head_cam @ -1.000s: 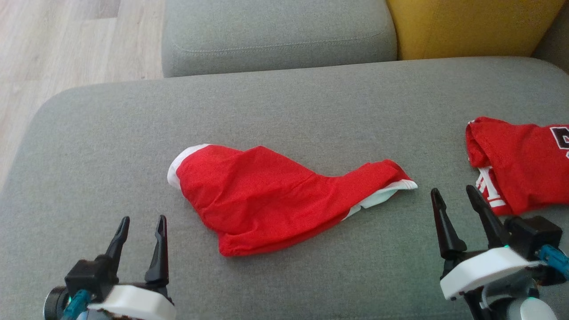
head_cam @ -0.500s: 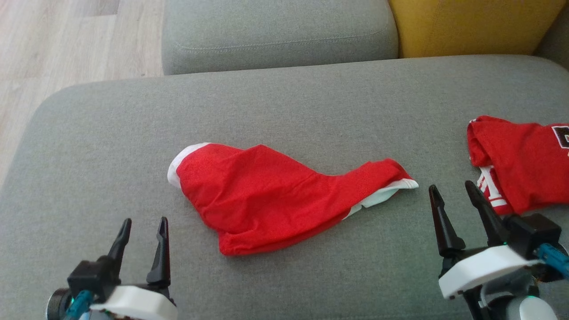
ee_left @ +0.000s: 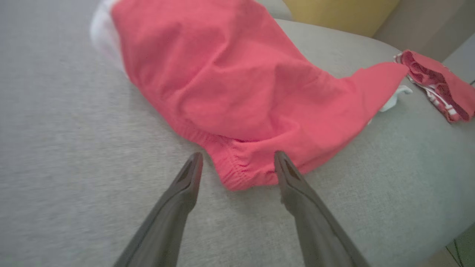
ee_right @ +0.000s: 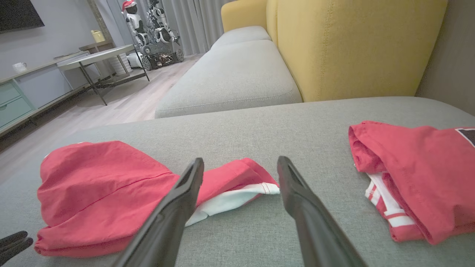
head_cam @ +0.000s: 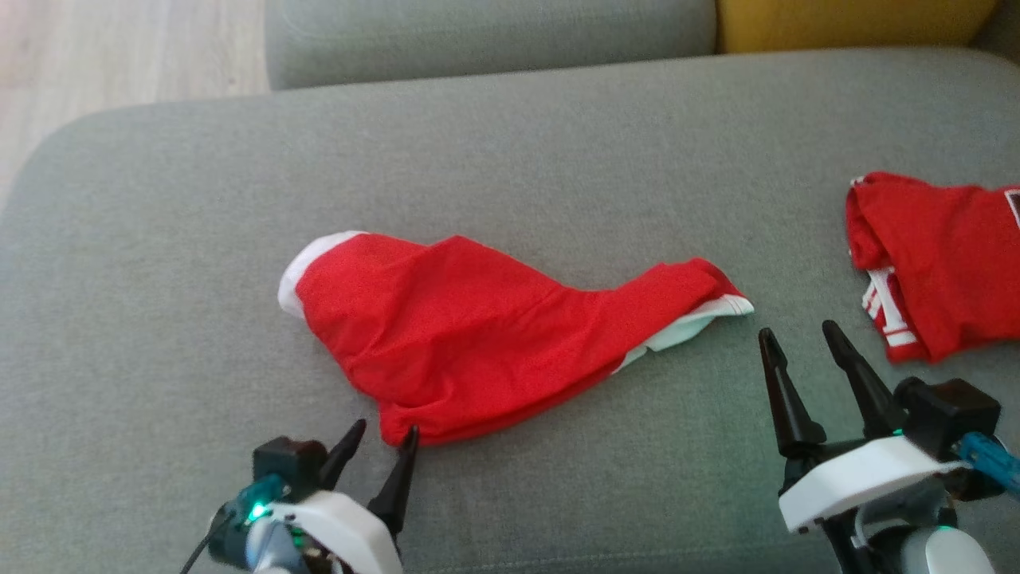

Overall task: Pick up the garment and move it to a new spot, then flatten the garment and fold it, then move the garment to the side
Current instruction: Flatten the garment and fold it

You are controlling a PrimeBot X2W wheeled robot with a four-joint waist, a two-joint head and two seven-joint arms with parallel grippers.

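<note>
Two grippers are working closest to me, both with fingers spread wide and gripping nothing. Down at the front, the left gripper is pointing its tips at the nearest corner of the red garment. From its own wrist, the gathered, elastic-looking hem is sitting right in the gap between the fingers, with one tip seeming to brush the cloth. I am reading that as lining up for a pinch on a thick, easy-to-catch edge, since the pick-up is not yet done.

Over to the right, the right gripper is hovering just short of the garment's other end, where a white lining is peeking out. It is near that end but apart from it, probably so both ends can be lifted together.

The garment itself is lying crumpled across the middle of the grey seat cushion, with a white band at its far left. Further right, well apart, a second red top with white stripes is lying bunched. Beyond that, a yellow cushion and pale floor are showing.
</note>
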